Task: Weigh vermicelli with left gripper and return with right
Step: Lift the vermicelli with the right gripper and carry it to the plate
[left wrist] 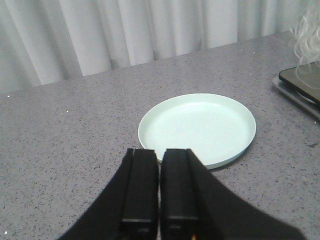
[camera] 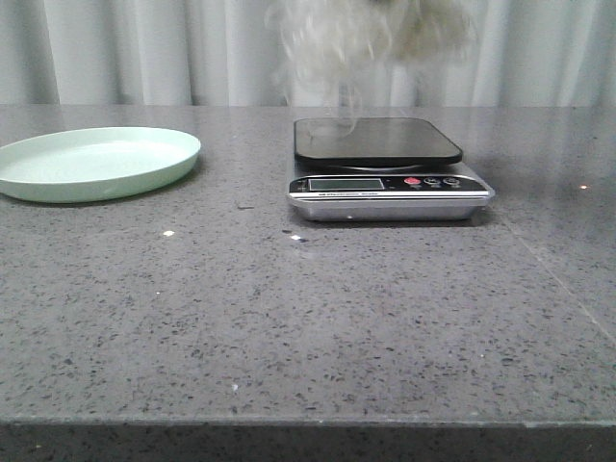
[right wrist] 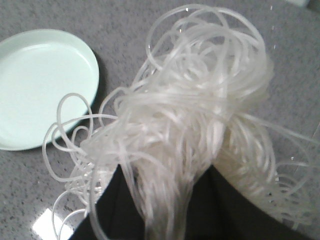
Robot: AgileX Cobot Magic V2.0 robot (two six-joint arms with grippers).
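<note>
Glossy, looping translucent vermicelli (right wrist: 200, 115) in right tool (right wrist: 165, 210)

A grey speckled stone-look tabletop (camera: 289, 327) runs back to pale pleated curtains (camera: 144, 53) hanging across the whole rear, and soft, even light, perhaps from overhead, leaves small bright glints on the polished surface.

The vermicelli (right wrist: 192, 125) is a loose, fluffy tangle of thin translucent white strands, looping outward. It hangs in the air toward the table's far edge, clamped in the right end effector (right wrist: 165, 200), with a few strands trailing down.
</note>
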